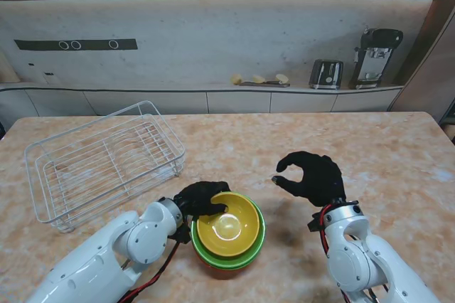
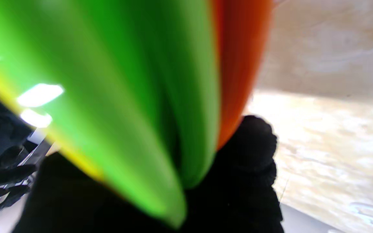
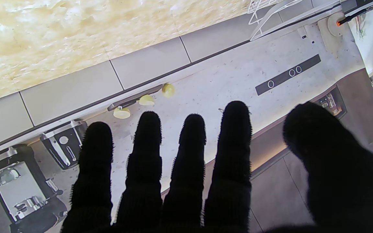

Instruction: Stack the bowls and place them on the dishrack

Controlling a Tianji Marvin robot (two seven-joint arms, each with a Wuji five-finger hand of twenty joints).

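Three bowls are nested on the table close to me: a yellow bowl (image 1: 227,226) inside a green bowl (image 1: 250,250), with an orange bowl (image 1: 213,267) peeking out underneath. My left hand (image 1: 199,198) is shut on the stack's rim at its far left side. In the left wrist view the green bowl (image 2: 115,97) and orange bowl (image 2: 241,64) fill the picture, with black fingers (image 2: 251,149) against them. My right hand (image 1: 313,177) is open and holds nothing, to the right of the stack. The white wire dishrack (image 1: 106,161) stands at the far left.
A counter behind the table carries a toaster (image 1: 326,74), a coffee machine (image 1: 375,56) and small yellow items (image 1: 259,79). The right wrist view shows spread black fingers (image 3: 189,161) in front of the counter and the dishrack's corner (image 3: 270,13).
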